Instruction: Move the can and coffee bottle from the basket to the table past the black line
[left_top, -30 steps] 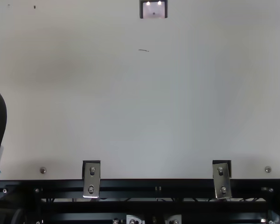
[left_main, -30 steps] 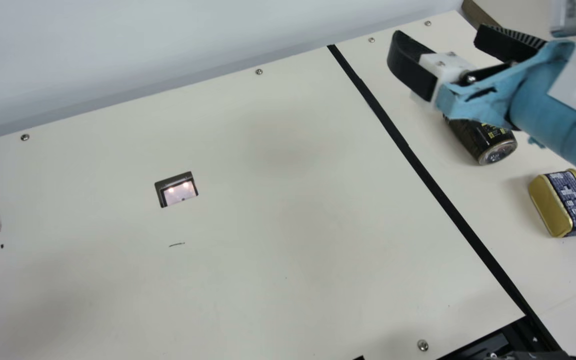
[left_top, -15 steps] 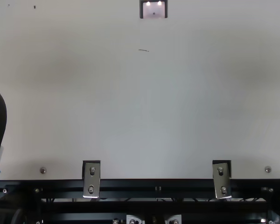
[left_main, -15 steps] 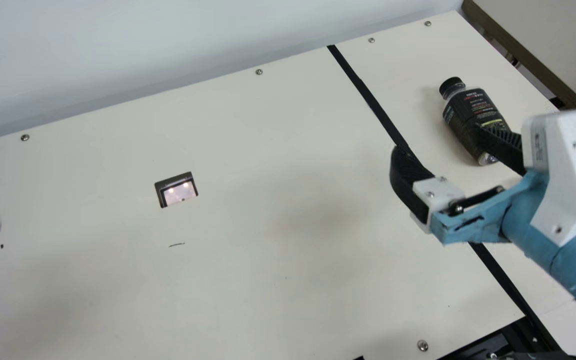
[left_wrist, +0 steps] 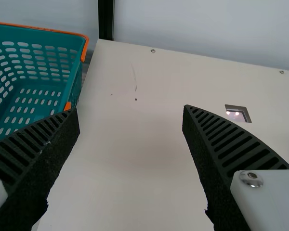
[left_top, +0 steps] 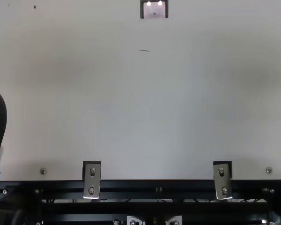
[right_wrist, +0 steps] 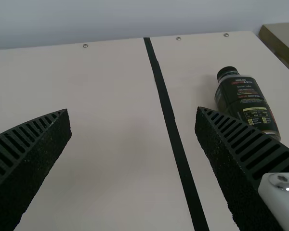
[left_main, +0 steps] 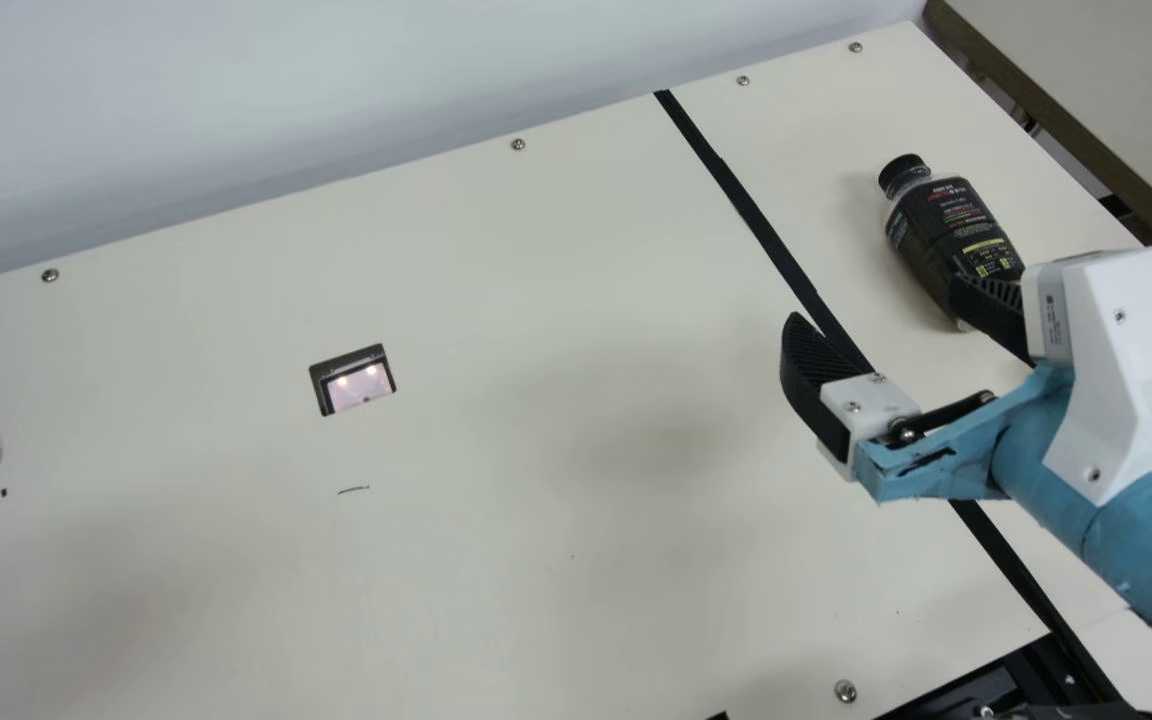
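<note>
Draw the right pincer [left_main: 875,302] up and back before any sideways swing: it is spread wide, gripping nothing, across the black line [left_main: 758,216]. The coffee bottle [left_main: 946,225], on its side past that line, seems the main obstacle (one nudge could roll it). Well short of the line, the left pincer [left_wrist: 130,111] gapes, unloaded, near the teal basket [left_wrist: 43,29].

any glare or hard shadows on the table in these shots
Main view: two bright glare spots in the small dark-framed inset, and a soft shadow on the table beside the bottle; top view: the same two spots, plus faint, soft-edged dark patches; left wrist view: the two spots again; right wrist view: a soft shadow beside the bottle
</note>
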`<action>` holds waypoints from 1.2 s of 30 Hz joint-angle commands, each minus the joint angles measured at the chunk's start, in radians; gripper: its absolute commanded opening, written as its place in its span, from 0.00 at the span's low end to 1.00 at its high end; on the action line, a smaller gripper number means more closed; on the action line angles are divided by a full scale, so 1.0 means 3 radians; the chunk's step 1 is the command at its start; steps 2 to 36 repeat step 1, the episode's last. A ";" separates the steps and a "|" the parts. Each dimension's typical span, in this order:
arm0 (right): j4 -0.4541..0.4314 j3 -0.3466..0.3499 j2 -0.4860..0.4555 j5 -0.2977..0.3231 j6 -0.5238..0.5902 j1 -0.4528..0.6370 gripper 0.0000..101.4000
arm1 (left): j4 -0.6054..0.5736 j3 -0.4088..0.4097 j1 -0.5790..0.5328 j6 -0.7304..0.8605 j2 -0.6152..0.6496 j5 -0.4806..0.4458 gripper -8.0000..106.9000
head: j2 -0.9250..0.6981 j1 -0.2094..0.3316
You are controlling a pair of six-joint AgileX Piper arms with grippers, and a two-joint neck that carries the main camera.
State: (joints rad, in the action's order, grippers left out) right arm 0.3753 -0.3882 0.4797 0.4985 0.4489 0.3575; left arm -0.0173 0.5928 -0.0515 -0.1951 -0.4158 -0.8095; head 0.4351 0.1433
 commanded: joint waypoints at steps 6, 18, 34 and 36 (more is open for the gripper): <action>0.0000 0.0000 0.0000 0.0000 0.0000 0.0000 1.00 | 0.0000 0.0000 0.0000 0.0000 0.0000 0.0000 0.85 | -0.0032 0.0054; 0.0000 0.0000 0.0000 0.0000 0.0000 0.0000 1.00 | 0.0000 0.0000 0.0000 0.0000 0.0000 0.0000 0.85 | -0.0032 0.0054; 0.0000 0.0000 0.0000 0.0000 0.0000 0.0000 1.00 | 0.0000 0.0000 0.0000 0.0000 0.0000 0.0000 0.85 | -0.0032 0.0054; 0.0000 0.0000 0.0000 0.0000 0.0000 0.0000 1.00 | 0.0000 0.0000 0.0000 0.0000 0.0000 0.0000 0.85 | -0.0032 0.0054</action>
